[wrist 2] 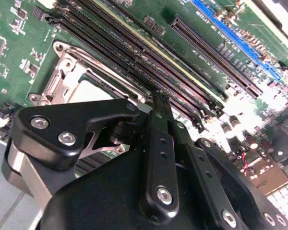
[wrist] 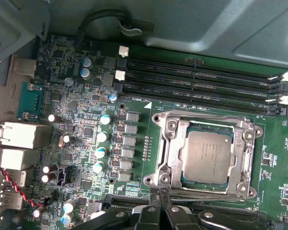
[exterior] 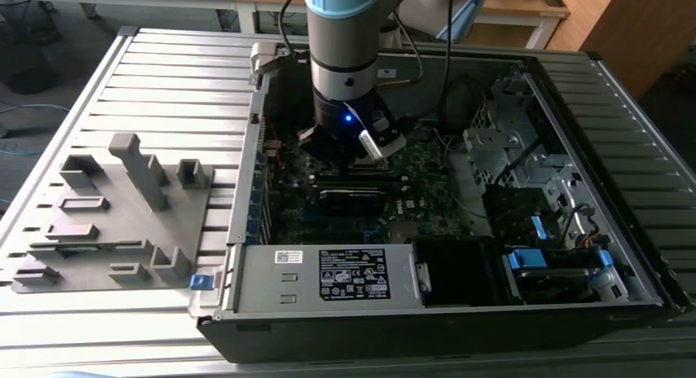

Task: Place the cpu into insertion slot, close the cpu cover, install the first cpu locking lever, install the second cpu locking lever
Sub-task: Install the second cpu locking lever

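Cpu [wrist: 206,155] seated in socket, cpu cover [wrist: 204,152] down around it. Pincer [wrist: 161,195] pressed together, empty, at socket's edge near lever; judged: push lever slowly, w/o slipping.

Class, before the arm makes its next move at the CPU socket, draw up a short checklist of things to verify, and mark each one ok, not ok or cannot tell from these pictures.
1. The cpu lies in the socket, square to it: ok in the first wrist view.
2. The cpu cover is down around the cpu: ok, its frame lies flat around the chip.
3. Locking levers are latched: cannot tell.
4. The gripper is close to the socket's edge: ok; its tips sit beside the frame.
5. The gripper holds nothing: cannot tell.
6. The arm is inside the open computer case, above the motherboard: ok.
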